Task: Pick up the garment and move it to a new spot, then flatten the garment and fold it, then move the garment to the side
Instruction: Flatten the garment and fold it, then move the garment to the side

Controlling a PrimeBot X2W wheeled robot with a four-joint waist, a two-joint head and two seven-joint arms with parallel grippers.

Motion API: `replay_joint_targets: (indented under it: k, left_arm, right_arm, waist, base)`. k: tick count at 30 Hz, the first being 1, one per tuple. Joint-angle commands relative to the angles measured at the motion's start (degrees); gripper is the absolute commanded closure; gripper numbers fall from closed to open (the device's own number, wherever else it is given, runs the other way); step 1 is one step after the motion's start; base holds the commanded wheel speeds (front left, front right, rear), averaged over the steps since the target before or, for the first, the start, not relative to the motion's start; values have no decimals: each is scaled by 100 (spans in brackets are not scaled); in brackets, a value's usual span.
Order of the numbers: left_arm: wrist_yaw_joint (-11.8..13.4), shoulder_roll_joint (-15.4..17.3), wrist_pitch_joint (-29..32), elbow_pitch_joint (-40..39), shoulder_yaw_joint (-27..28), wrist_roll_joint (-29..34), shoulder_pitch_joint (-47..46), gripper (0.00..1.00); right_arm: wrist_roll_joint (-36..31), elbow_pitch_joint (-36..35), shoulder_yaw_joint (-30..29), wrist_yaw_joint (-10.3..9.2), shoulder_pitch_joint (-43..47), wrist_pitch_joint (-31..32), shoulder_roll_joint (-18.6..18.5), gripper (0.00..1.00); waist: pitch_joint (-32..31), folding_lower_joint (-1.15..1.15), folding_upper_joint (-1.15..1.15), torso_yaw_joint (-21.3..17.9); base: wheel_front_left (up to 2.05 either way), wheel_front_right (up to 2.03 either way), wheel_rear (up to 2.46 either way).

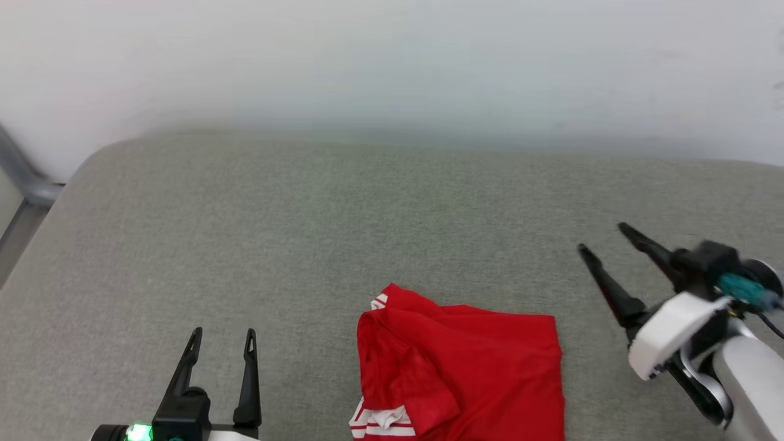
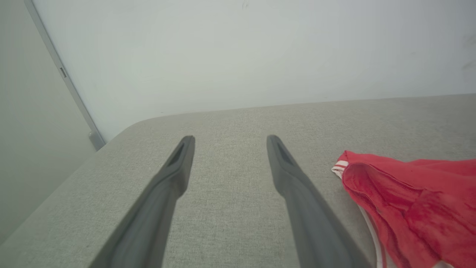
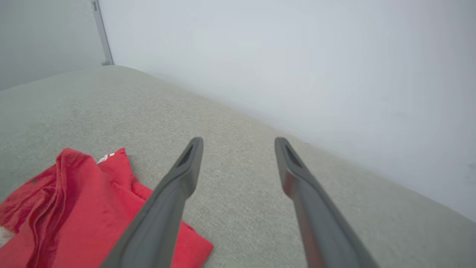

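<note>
a red jersey-style garment (image 1: 459, 367) with red-and-white striped trim lies folded into a rough rectangle on a light grey woven cushioned surface (image 1: 306, 233), at the near edge of the head view, a little right of centre. its left side is bunched in creases, with striped trim showing at the top left corner and at the bottom left. no lettering or number can be seen.

the left gripper (image 1: 223, 335) sits at the lower left, well apart from the garment, its 2 long dark fingers pointing away from the robot. the jaws stand wide apart and hold nothing. in the left wrist view the left gripper (image 2: 230, 139) has bare grey fabric between its fingers and the garment (image 2: 409, 201) off to its right.

the right gripper (image 1: 602, 237) hangs to the right of the garment, clear of it, fingers slanting up and to the left. its jaws are spread wide and empty. in the right wrist view the right gripper (image 3: 238, 141) frames bare cushion, with the garment (image 3: 85, 201) at the lower left.

a plain pale wall (image 1: 392, 61) rises behind the surface, and a grey metal post (image 1: 24, 177) stands at the far left.
</note>
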Motion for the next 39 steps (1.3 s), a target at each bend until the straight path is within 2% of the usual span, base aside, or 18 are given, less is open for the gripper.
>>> replay_joint_targets:
  k: [1,5,9,14,20,28,39]
  left_arm:
    - [26,26,-12,-13,21,14,92,0]
    - [62,38,-12,-47,41,12,128,0]
    - [70,51,-12,-44,10,30,169,0]
    - [98,67,-12,-128,-48,58,263,0]
    - [102,93,-12,-120,-98,47,328,0]
    - [115,117,-12,-134,-137,28,341,0]
    - [143,118,-12,-141,-156,-19,365,0]
  right_arm:
    - [-262,-47,-369,-8,281,-179,161,0]
    - [-942,-362,-1419,-7,957,-479,617,0]
    - [-1524,-871,-2227,-7,1664,-649,1194,0]
    - [-1895,-1457,-2747,-7,2374,-706,1796,0]
    - [-1985,-2001,-3126,-7,2939,-711,2274,0]
    - [-1971,-2306,-3330,-6,3269,-715,2487,0]
    - [-1963,-2231,-3284,-6,3407,-715,2557,0]
  waist:
    - [-112,0,0,-121]
    - [-159,0,0,-196]
    - [-193,0,0,-218]
    - [-248,0,0,-201]
    - [-290,0,0,-161]
    - [-297,0,0,-116]
    - [-328,0,0,-68]
  base:
    - [0,0,0]
    - [0,0,0]
    - [0,0,0]
    - [0,0,0]
    - [0,0,0]
    - [0,0,0]
    - [0,0,0]
